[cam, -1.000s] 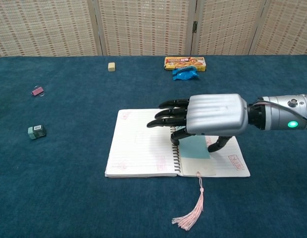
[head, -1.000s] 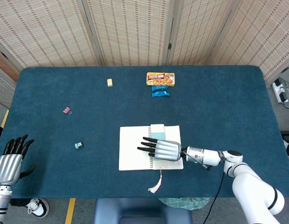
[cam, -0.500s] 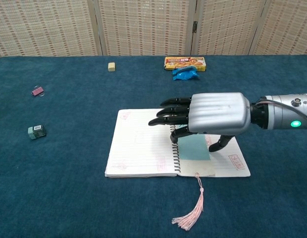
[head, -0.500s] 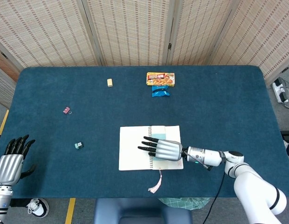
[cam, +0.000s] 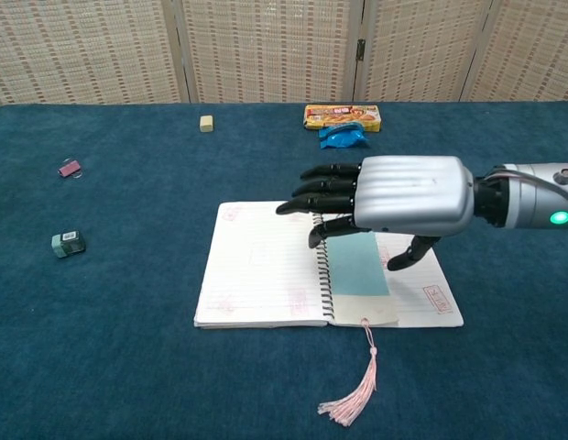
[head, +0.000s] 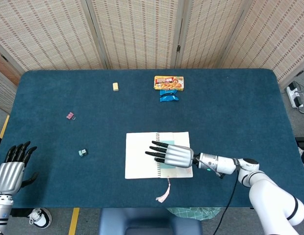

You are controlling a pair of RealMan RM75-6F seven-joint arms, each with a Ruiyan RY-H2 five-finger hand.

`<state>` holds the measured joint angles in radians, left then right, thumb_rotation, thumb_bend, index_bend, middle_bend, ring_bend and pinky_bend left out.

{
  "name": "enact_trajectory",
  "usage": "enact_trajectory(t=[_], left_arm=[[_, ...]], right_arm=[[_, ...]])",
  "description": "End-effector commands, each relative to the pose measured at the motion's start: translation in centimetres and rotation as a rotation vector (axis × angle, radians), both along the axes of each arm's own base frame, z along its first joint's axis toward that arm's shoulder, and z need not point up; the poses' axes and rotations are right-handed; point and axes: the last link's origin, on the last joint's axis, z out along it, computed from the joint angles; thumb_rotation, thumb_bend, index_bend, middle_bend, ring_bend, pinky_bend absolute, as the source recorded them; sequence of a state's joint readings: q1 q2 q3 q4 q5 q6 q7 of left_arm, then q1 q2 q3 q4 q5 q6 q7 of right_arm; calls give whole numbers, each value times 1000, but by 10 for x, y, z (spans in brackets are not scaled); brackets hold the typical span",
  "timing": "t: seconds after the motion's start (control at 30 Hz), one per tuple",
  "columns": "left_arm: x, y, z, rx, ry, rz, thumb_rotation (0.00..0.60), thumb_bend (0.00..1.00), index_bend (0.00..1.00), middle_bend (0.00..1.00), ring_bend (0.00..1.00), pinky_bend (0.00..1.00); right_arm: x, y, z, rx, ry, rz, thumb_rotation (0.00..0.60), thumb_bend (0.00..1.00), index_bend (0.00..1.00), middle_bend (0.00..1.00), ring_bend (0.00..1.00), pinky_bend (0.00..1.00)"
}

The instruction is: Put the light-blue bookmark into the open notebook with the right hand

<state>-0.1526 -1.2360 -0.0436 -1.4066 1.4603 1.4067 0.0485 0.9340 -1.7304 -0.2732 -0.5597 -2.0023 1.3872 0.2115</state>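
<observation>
The open spiral notebook (cam: 261, 266) lies flat near the table's front edge. On its right page, just beside the spiral, the light-blue bookmark (cam: 357, 264) lies flat, and its pink tassel (cam: 353, 394) trails off the bottom edge onto the cloth. My right hand (cam: 394, 194) hovers palm down above the bookmark with its fingers stretched leftward and apart, holding nothing. In the head view the right hand (head: 172, 155) covers most of the bookmark, over the notebook (head: 139, 156). My left hand (head: 12, 169) hangs open over the table's front left corner.
At the back stand an orange snack packet (cam: 342, 115) and a blue wrapper (cam: 342, 137). A beige eraser (cam: 206, 123) lies further left. A pink clip (cam: 70, 168) and a small green object (cam: 68, 243) sit on the left side of the blue cloth.
My right hand has risen off the bookmark and drifted slightly right, uncovering more of it. The bookmark stays flat on the right page. The left hand is unmoved.
</observation>
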Motion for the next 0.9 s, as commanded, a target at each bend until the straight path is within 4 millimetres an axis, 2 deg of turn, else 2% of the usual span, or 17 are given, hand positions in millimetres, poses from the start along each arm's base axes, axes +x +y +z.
enact_trajectory(t=[0.03,0.13,0.27,0.37,0.43,0.53,0.67,0.73,0.9], left_arm=[[0,0,1,2,-2,-1,600,330,179,74,0,0],[1,-1,2,3,-6,-5,600,330,179,75,0,0],[1,-1,2,2,-12,-5,600,330,179,74,0,0],[3,-1,2,2,-16,-9,600,329,179,74,0,0],[5,-2,2,3,-9,-23,600,329,179,74,0,0],[14,-7,1,-2,-15,-73,600,330,181,75,0,0],[21,-14,1,-5,-19,-112,600,330,181,75,0,0],[22,-14,2,-2,-17,-121,600,330,180,73,0,0],[23,-14,-4,-19,-11,-133,600,331,176,69,0,0]], right_arm=[[-9,2,15,2,-99,-115,600,144,240,16,16,0],[-28,14,35,11,-196,-269,600,134,208,1,2,0],[-57,37,71,-59,-315,-496,600,121,101,0,0,0],[-77,65,101,-182,-389,-693,600,120,28,0,0,0],[-94,87,119,-335,-407,-832,600,119,13,0,0,0],[-112,118,134,-508,-434,-1007,600,117,0,0,0,0],[-138,147,152,-643,-430,-1154,600,96,0,0,0,0],[-145,155,160,-684,-363,-1187,600,67,0,0,0,0],[-140,158,171,-692,-374,-1189,600,39,0,0,0,0]])
